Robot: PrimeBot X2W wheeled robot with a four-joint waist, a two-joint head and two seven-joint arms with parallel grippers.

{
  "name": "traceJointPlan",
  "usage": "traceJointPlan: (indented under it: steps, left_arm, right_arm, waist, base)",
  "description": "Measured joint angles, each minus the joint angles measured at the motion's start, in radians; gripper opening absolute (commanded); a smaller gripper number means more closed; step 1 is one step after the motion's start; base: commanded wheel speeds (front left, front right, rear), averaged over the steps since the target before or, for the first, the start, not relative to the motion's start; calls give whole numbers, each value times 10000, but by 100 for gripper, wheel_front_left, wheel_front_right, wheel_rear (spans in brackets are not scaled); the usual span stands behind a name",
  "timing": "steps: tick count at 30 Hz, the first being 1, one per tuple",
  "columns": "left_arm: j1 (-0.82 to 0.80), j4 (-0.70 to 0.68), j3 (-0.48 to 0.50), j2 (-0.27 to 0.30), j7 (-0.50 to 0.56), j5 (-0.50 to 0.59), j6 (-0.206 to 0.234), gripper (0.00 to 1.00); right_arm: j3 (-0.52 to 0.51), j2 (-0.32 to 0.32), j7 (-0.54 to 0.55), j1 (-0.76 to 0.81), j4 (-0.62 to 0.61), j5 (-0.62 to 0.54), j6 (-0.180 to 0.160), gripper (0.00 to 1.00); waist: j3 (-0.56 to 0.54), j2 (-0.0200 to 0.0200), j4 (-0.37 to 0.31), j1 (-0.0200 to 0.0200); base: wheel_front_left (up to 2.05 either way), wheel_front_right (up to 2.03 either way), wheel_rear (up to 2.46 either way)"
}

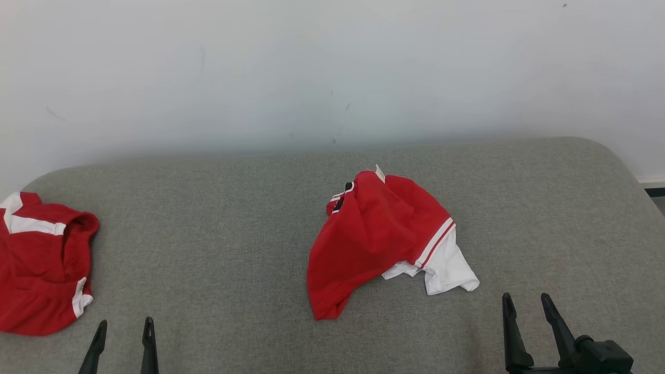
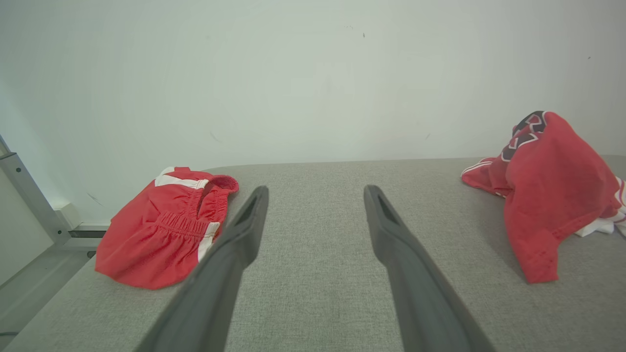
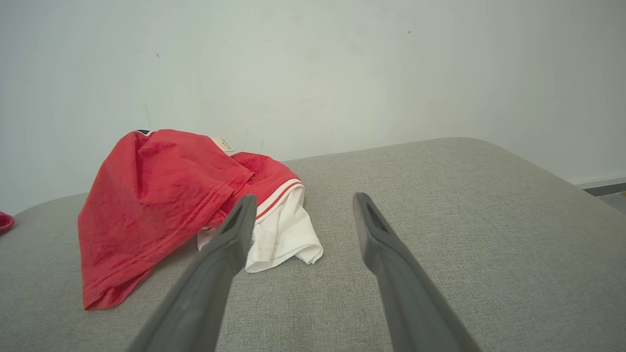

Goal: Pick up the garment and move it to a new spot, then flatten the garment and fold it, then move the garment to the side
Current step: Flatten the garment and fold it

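A red shirt [image 1: 371,241] with a white sleeve lay in a crumpled heap near the middle of the gray tabletop [image 1: 218,234]. One red corner of it pointed toward the robot. The white sleeve stuck out on the right side of the heap, and a small tag poked up at the top. Red shorts [image 1: 41,270] with white stripes lay at the left edge of the tabletop, well apart from the shirt. The left end effector [image 1: 125,327] was low at the front left. Its two dark fingers were spread apart with nothing between them. It was near the shorts but not touching them. The right end effector [image 1: 526,302] was at the front right, near the white sleeve and not touching it. Its fingers were spread apart too, and they held nothing. A plain white wall [image 1: 332,67] stood behind the tabletop.
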Motion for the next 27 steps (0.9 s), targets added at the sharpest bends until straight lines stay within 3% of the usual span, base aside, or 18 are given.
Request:
traceJointPlan:
  steps: [8,17,27]
  left_arm:
    - [-190,40,-332,-121,4,10,-33,100]
    - [-1804,644,-1570,-627,132,257,-821,100]
    - [-3325,2813,-2796,-1361,132,426,-1515,100]
  right_arm:
    - [27,2,0,-29,27,0,0,100]
    - [307,8,2,-251,59,6,0,100]
    - [320,4,-102,-461,240,138,0,100]
  waist:
    - [41,0,-57,-1]
    - [199,0,-402,0]
    - [649,0,-1317,0]
  base:
    - [0,0,0]
    - [0,0,0]
    - [0,0,0]
